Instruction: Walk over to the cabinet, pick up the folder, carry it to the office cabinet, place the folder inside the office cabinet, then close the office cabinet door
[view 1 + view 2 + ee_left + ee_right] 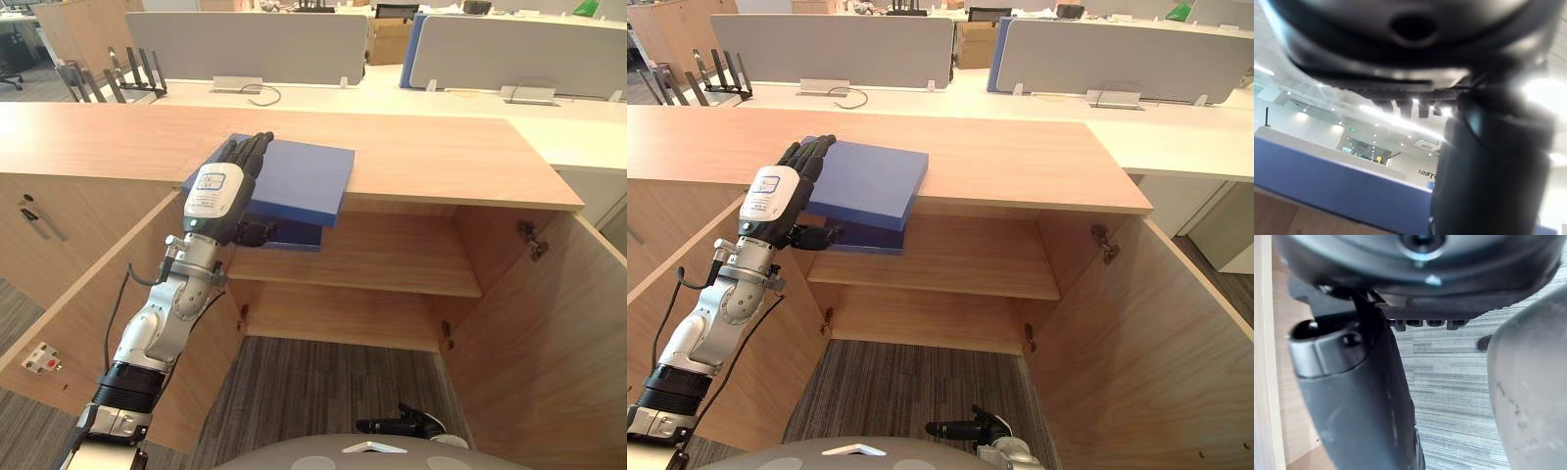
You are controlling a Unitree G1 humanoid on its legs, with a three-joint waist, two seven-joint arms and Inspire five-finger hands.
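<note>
On the front edge of the wooden counter (441, 157), above the open office cabinet, lies the blue folder (304, 181). Its whole front part overhangs the edge.

1. Left robot hand (217, 196): raised to the folder's left side. The fingers (250, 152) lie extended across the top cover and the thumb (253, 233) sits against the darker underside, but the hand is open and does not grip the folder. The left wrist view shows the blue cover just past the hand.
2. Right robot hand (965, 429): low, near the carpeted floor (323, 382), well apart from the folder. Its state cannot be told.
3. Office cabinet: the left door (88, 313) and right door (549, 333) both stand swung outward. One inner shelf (392, 259) is visible.

Grey partitions (245, 44) stand on the desks behind the counter.
</note>
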